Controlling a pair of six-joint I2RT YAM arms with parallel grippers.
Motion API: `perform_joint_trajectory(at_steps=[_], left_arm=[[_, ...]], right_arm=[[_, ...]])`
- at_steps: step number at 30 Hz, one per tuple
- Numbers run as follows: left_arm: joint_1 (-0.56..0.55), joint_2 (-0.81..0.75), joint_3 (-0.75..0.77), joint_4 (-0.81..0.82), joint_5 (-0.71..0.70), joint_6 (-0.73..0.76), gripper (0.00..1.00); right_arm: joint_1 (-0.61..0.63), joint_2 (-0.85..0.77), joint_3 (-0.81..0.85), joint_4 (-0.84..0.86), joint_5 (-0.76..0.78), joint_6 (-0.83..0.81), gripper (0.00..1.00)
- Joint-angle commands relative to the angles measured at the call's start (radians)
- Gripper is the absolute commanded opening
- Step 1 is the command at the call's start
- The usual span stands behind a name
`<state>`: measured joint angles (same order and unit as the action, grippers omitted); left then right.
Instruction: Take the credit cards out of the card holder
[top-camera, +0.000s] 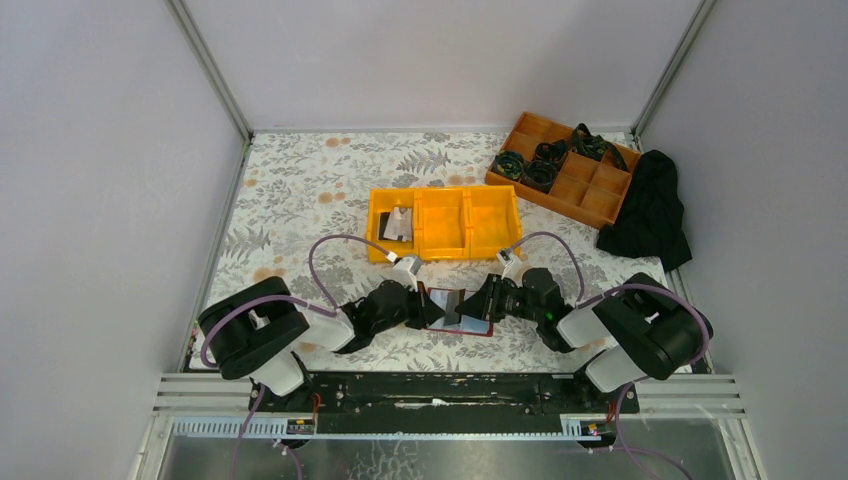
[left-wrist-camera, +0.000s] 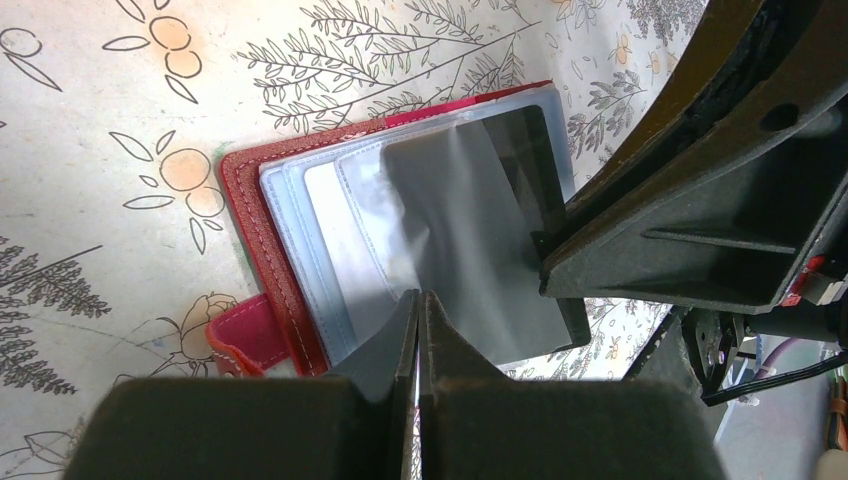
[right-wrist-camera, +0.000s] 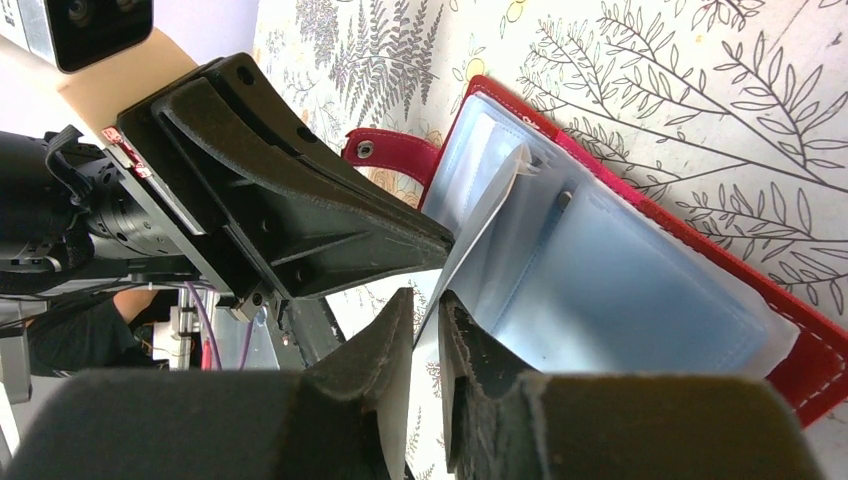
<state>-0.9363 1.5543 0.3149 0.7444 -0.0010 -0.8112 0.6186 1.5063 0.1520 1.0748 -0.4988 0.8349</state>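
The red card holder (top-camera: 455, 310) lies open near the table's front, between both grippers. Its blue-grey clear sleeves (left-wrist-camera: 300, 210) fan out inside the red border (right-wrist-camera: 800, 350). My left gripper (left-wrist-camera: 420, 297) is shut against one sleeve, and my right gripper holds it lifted. A black credit card (left-wrist-camera: 535, 170) shows through that lifted sleeve. My right gripper (right-wrist-camera: 425, 300) reaches in from the opposite side. Its jaws stand narrowly apart around the sleeve's free edge. Grey-white and black credit cards (top-camera: 398, 225) lie in the left compartment of the yellow bin (top-camera: 443, 222).
An orange divided tray (top-camera: 565, 170) with dark rolled items stands at the back right, and a black cloth (top-camera: 650, 205) lies beside it. The holder's red snap strap (right-wrist-camera: 385, 155) sticks out on the floral tablecloth. Grey walls close in the table.
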Motion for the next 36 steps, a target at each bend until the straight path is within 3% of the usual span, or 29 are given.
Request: perform_joint_trajectory(at_steps=[1, 8, 12, 20, 25, 36], left_arm=[[-0.001, 0.022, -0.03, -0.132, -0.034, 0.044, 0.0], [-0.002, 0.04, -0.02, -0.131, -0.033, 0.044, 0.0], [-0.001, 0.053, -0.014, -0.125, -0.026, 0.046, 0.0], [-0.001, 0.064, -0.013, -0.119, -0.022, 0.044, 0.0], [-0.001, 0.059, -0.012, -0.128, -0.023, 0.046, 0.0], [-0.001, 0.035, 0.007, -0.16, -0.021, 0.054, 0.0]], right_arm=[[-0.007, -0.003, 0.008, 0.088, -0.046, 0.004, 0.19], [-0.009, -0.024, -0.003, 0.058, -0.036, -0.005, 0.13], [-0.01, -0.047, -0.009, 0.028, -0.026, -0.015, 0.24], [-0.011, -0.09, -0.007, -0.047, 0.002, -0.042, 0.01], [-0.011, -0.119, -0.008, -0.085, 0.018, -0.048, 0.0], [-0.014, -0.461, 0.033, -0.574, 0.204, -0.186, 0.0]])
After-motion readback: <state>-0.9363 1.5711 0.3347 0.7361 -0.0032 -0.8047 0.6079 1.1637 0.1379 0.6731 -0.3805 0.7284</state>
